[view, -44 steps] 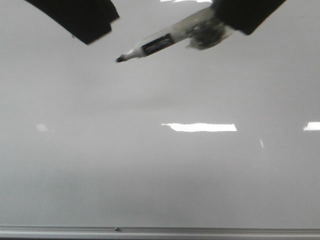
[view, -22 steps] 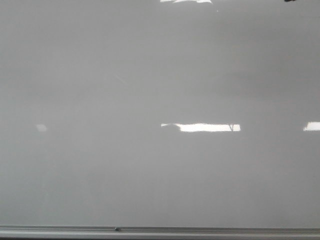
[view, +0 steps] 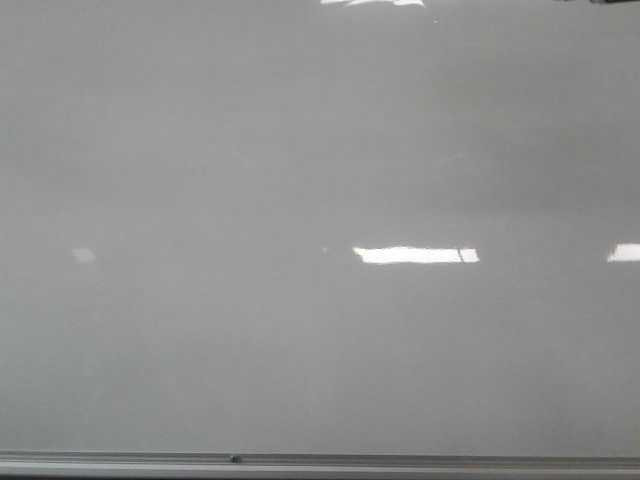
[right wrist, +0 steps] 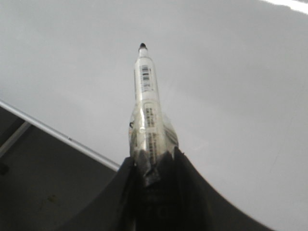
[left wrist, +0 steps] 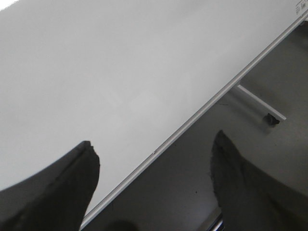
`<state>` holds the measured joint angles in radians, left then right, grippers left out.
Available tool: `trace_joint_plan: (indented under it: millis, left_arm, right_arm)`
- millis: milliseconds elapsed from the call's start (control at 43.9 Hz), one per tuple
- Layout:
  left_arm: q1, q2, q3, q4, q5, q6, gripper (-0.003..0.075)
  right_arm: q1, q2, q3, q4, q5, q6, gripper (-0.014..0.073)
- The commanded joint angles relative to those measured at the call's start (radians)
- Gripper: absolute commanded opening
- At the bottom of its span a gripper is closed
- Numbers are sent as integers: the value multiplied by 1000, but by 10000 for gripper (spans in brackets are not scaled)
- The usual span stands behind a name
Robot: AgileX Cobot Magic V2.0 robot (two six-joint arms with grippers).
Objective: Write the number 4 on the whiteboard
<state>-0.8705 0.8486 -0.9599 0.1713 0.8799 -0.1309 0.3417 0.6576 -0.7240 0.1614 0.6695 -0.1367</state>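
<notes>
Right tool [right wrist: 153, 161] clamps marker [right wrist: 147, 103], tip off whiteboard [view: 300, 350] | left tool [left wrist: 154, 159] spread

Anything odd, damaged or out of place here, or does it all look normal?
Nothing stands out. The glossy pale-grey whiteboard is bare, with no number 4 on it. The right gripper grips a clear black-tipped marker, its barrel wrapped in crinkled clear tape. The left gripper is open, empty.

left black pincer [left wrist: 154, 168] spread wide, empty | glossy pale-grey whiteboard [left wrist: 120, 72] blank beyond it | grey metal rail [left wrist: 202, 108] along its edge | dark floor [left wrist: 269, 72] past the rail
</notes>
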Motion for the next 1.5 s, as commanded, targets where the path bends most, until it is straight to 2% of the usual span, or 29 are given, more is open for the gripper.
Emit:
trace_joint_plan:
  millis: [0,137,319,501,1002,1480]
  left_arm:
    - [-2,-5,-25,9,-68,-14,480]
    - [-2,-5,-25,9,-68,-14,480]
    - [-2,-5,-25,9,-68,-14,480]
    - [-2,-5,-25,9,-68,-14,480]
    - [-2,-5,-25,9,-68,-14,480]
    - [-2,-5,-25,9,-69,-14,480]
  right_arm:
    - [-9,41,-26,-1,-168,-3,-70]
    - [-9,119,-35,-28,-251,-3,-70]
    - [-59,251,-113,-49,-245,3,-70]
    - [-63,369,-164,-49,-298,3,-70]
    - [-63,571,-212,-49,-469,3,-70]
    - [-13,655,-212,-51,-317,-23,-70]
